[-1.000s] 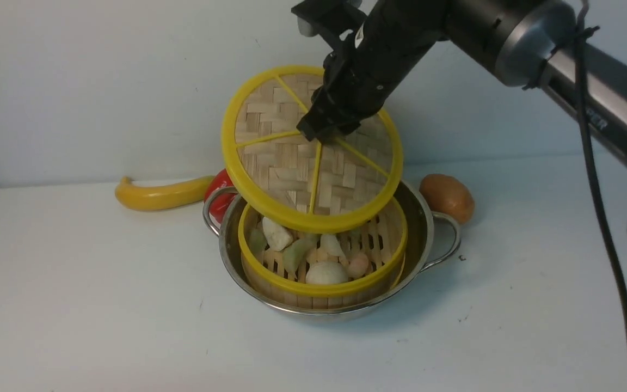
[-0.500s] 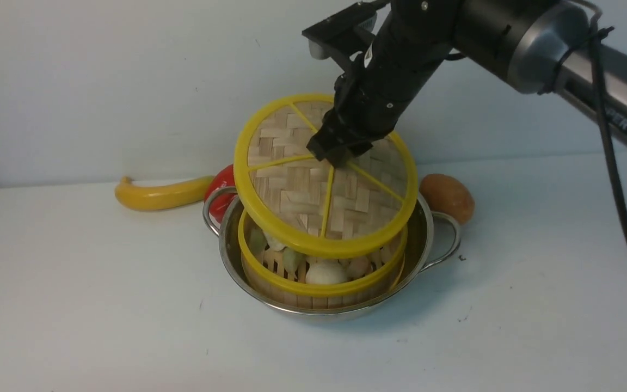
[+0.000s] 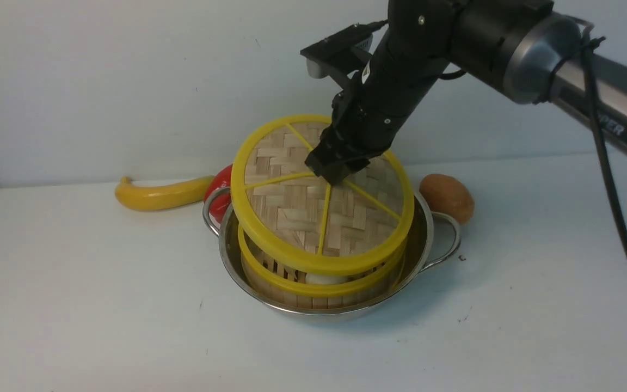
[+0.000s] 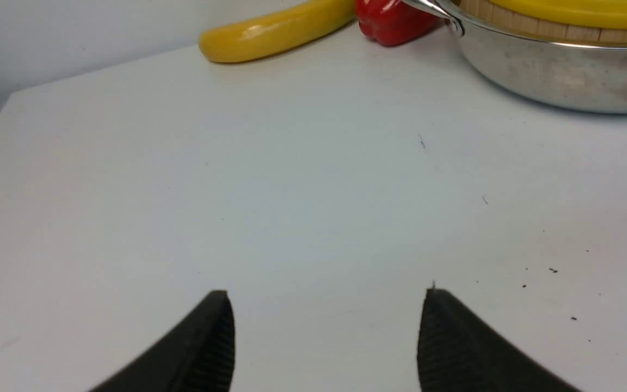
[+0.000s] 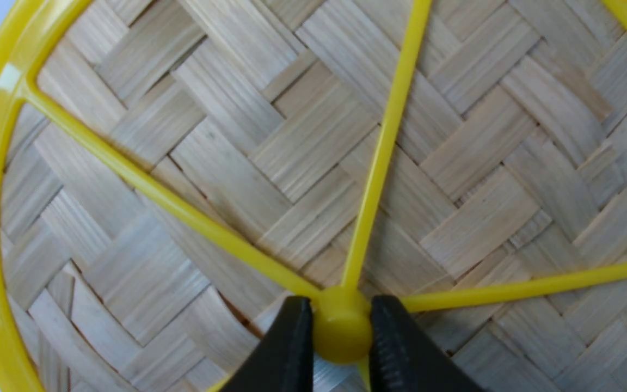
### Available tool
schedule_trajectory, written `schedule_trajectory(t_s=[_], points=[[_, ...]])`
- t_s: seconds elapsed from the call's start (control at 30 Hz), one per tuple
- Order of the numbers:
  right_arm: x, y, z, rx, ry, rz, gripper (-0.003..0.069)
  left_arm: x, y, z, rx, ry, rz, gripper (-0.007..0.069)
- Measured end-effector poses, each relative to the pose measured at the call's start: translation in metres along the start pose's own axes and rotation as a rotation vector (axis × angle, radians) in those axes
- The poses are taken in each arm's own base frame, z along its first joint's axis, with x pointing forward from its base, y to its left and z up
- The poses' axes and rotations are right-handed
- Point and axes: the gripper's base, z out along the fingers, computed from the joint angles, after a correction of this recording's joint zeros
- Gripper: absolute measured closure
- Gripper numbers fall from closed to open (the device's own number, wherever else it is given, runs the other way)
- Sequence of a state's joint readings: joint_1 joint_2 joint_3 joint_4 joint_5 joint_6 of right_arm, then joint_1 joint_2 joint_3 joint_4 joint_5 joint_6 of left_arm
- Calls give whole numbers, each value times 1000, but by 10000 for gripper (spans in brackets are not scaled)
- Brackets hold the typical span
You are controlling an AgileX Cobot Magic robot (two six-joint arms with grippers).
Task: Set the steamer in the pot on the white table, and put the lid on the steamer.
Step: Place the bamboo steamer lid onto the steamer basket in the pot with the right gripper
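The steel pot (image 3: 428,228) stands mid-table on the white table (image 3: 101,305), with the bamboo steamer (image 3: 313,288) inside it. The woven lid (image 3: 292,212) with yellow rim and spokes hangs tilted just above the steamer, near edge lowest and almost touching the steamer's rim. My right gripper (image 3: 335,171) is shut on the lid's yellow centre knob (image 5: 342,326), a finger on each side. A pale bun (image 3: 321,279) shows through the gap. My left gripper (image 4: 324,296) is open over bare table (image 4: 292,190), away from the pot (image 4: 558,81).
A yellow banana (image 3: 161,195) and a red pepper (image 3: 218,185) lie behind the pot on the left. A brown potato (image 3: 447,197) sits behind it on the right, near the wire handle (image 3: 449,239). The wall stands close behind.
The right arm has lowered the lid from high above the steamer to just over its rim and flattened its tilt. The food is now mostly covered. The left gripper has not changed.
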State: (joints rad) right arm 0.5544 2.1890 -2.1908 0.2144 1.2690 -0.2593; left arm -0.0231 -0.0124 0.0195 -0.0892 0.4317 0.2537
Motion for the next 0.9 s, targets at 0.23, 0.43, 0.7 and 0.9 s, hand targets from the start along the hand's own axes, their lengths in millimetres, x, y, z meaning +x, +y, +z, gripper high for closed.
schedule_trajectory(t_s=[0.23, 0.43, 0.7, 0.9], points=[[7, -2, 9, 8, 35, -1, 545, 0, 0, 0, 0, 0, 0, 204], [11, -3, 14, 12, 61, -17, 545, 0, 0, 0, 0, 0, 0, 204], [12, -4, 21, 11, 71, -32, 545, 0, 0, 0, 0, 0, 0, 204], [15, -3, 37, -25, 93, -40, 545, 0, 0, 0, 0, 0, 0, 204]])
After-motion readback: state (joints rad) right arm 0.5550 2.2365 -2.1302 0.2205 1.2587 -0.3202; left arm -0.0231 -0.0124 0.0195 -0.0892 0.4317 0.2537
